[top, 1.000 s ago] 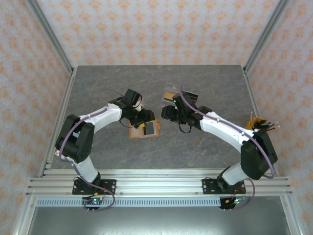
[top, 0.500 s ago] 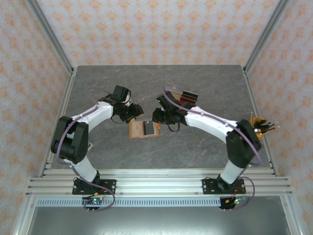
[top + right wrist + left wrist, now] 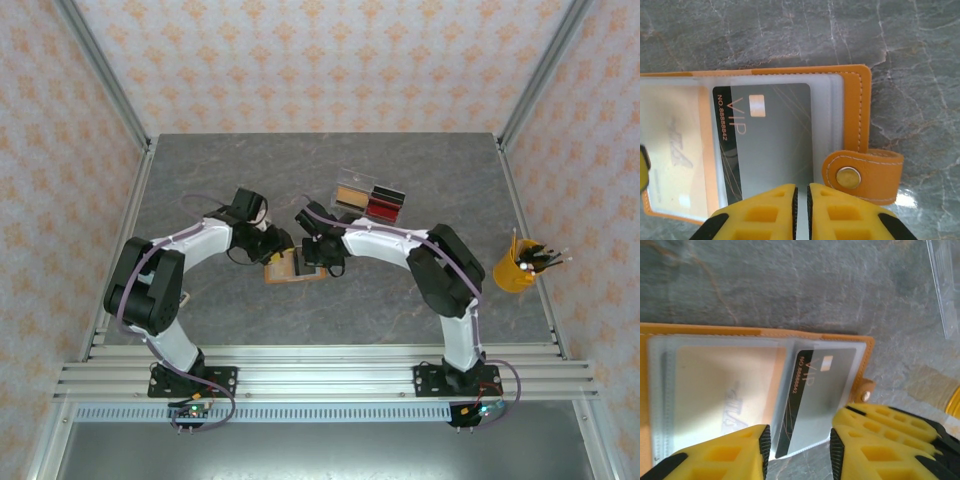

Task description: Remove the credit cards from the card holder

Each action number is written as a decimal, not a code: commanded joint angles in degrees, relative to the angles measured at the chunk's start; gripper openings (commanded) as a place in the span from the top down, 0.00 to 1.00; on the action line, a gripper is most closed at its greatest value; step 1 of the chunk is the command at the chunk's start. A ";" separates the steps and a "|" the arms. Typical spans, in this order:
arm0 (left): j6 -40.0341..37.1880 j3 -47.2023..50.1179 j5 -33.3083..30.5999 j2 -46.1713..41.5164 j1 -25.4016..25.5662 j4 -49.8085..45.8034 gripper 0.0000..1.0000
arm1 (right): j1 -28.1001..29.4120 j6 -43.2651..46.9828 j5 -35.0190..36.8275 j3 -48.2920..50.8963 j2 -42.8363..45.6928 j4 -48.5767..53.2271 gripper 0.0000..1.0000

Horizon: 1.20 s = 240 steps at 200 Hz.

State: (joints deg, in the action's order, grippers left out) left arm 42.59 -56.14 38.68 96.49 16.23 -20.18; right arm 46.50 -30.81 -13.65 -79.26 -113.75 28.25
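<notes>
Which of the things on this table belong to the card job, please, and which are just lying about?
Job: the orange card holder; the credit cards in its clear sleeves.
Lying about: the clear case of blocks; the yellow cup.

The middle of the worktop (image 3: 200,180) was crowded. The opened card holder (image 3: 283,270) was flanked closely by the left end effector (image 3: 272,244) and the right end effector (image 3: 312,256), with little room between them. A gap was seen between the left fingers (image 3: 720,455), over the edge of a credit card (image 3: 812,400). The right fingers (image 3: 760,215) were drawn together, just beside the snap strap (image 3: 862,172). A clear plastic case (image 3: 368,200) was set close behind the right arm. A yellow pen cup (image 3: 515,270) was stood well apart at the right edge. Bare stone was seen along the far side and the near strip.
</notes>
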 commanded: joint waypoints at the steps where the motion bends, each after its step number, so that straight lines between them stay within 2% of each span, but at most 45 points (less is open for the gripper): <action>1: -1.80 -1.15 2.16 1.34 1.13 0.50 0.64 | -0.61 0.15 1.77 -1.95 -1.79 1.71 0.86; 55: -2.66 -2.48 0.78 4.41 2.23 -0.61 0.75 | -1.54 -0.46 0.79 -1.00 -3.10 1.31 0.86; 200: -2.69 -2.15 2.81 8.27 2.23 4.14 0.77 | -4.11 -3.36 -6.30 3.95 -3.30 -3.64 0.86; 240: -3.55 -2.05 -0.08 7.37 2.23 2.23 0.77 | -4.23 -3.75 -6.48 4.34 -3.40 -3.73 0.86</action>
State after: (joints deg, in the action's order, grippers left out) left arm 40.45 -57.60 40.45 103.90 18.06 -17.34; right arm 42.33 -33.47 -21.04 -77.56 -115.35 23.09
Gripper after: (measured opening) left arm 0.230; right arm 0.138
